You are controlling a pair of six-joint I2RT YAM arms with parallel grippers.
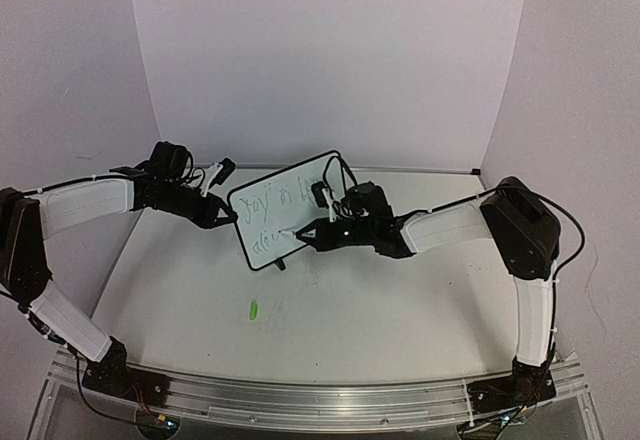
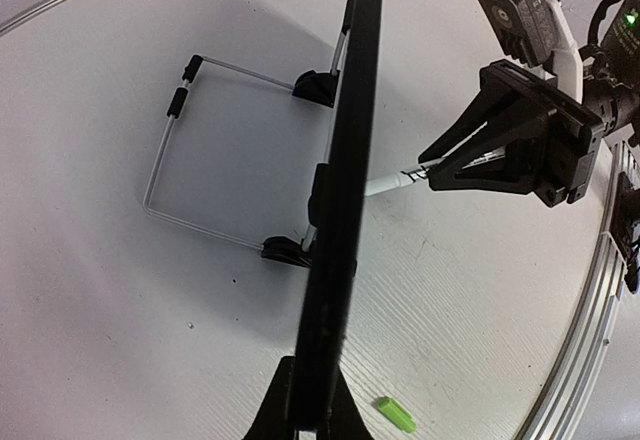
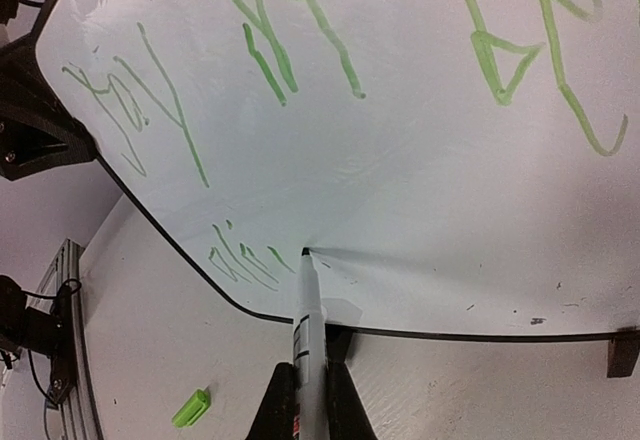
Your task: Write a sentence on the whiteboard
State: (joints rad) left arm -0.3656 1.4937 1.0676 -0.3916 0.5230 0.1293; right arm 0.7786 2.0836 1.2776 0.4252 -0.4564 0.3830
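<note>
The white table (image 1: pixel 400 310) has white walls (image 1: pixel 330 50) around it. The left gripper (image 1: pixel 228 217) pinches the left edge of the whiteboard (image 1: pixel 295 190), which stands mid-table. The right gripper (image 1: pixel 312 232) is closed tight on a marker (image 3: pixel 308 330). Its tip touches the board by the sentence (image 1: pixel 268 203). One board, one marker, one green cap (image 1: pixel 254 310), two lines of writing.

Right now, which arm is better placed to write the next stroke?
Right. The right hand holds the marker, tip on the whiteboard; the left hand is clamped on the board's edge.
</note>
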